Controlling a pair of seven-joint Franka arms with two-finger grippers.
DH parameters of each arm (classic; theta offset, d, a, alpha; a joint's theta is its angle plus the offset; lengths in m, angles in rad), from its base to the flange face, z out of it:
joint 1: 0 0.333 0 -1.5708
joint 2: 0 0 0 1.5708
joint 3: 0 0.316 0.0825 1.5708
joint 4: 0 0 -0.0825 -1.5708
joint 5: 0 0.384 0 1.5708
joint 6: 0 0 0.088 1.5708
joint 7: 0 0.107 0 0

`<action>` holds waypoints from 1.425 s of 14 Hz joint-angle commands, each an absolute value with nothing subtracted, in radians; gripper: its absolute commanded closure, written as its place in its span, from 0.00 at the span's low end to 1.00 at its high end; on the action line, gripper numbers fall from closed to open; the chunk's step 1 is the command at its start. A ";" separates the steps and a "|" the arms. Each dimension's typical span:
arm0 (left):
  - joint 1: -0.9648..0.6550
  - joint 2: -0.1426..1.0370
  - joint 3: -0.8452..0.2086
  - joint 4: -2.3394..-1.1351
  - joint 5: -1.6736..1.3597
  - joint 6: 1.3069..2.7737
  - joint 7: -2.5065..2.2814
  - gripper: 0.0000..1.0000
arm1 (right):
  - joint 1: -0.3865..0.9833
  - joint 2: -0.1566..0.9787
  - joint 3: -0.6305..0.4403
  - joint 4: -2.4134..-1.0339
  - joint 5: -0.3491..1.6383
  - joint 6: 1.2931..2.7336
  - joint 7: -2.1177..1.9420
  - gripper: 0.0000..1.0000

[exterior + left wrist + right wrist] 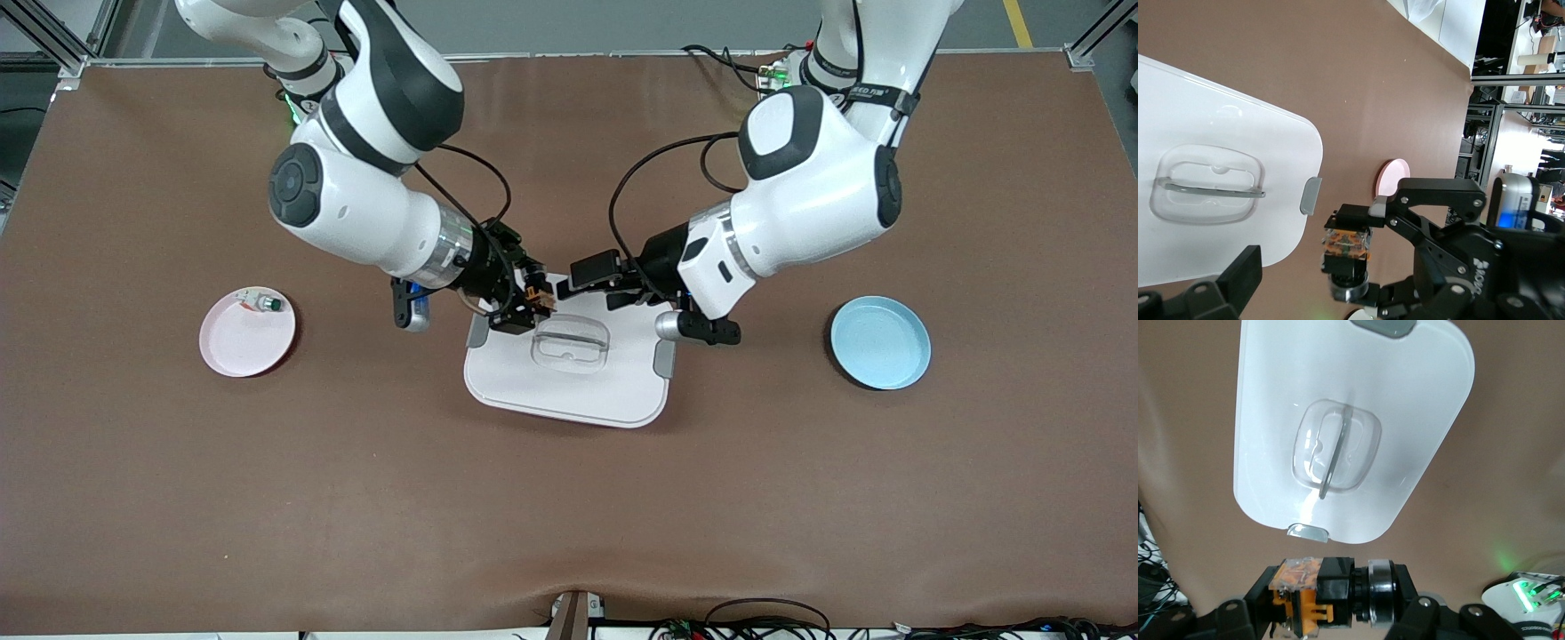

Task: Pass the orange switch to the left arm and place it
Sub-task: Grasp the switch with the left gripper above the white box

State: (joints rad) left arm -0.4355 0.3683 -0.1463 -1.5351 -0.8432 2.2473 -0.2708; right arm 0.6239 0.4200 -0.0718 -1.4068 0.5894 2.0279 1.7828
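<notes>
The orange switch (536,299) is a small black cylinder with an orange end and hangs in the air. My right gripper (531,304) is shut on it over the corner of the white box (569,391) at the right arm's end. In the right wrist view the switch (1308,590) lies crosswise between the fingers of the right gripper (1331,600). My left gripper (591,286) is open and faces the switch over the same edge of the box. One of its fingers (1241,277) stands apart from the switch (1346,245).
A pink plate (240,347) at the right arm's end carries a small white-silver part with a green tip (260,302). A blue plate (880,342) lies at the left arm's end. The box lid has a clear recessed handle (571,342) and grey side clips.
</notes>
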 commanded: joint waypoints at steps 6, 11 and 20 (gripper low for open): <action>-0.468 0.403 -0.146 -1.526 -0.865 2.270 -0.259 0.00 | 0.635 0.437 -0.083 -1.359 0.650 2.089 1.815 1.00; -0.468 0.403 -0.146 -1.526 -0.865 2.270 -0.258 0.00 | 0.630 0.451 -0.081 -1.324 0.650 2.089 1.815 1.00; -0.465 0.403 -0.146 -1.528 -0.859 2.269 -0.222 0.96 | 0.634 0.451 -0.083 -1.301 0.683 2.088 1.819 1.00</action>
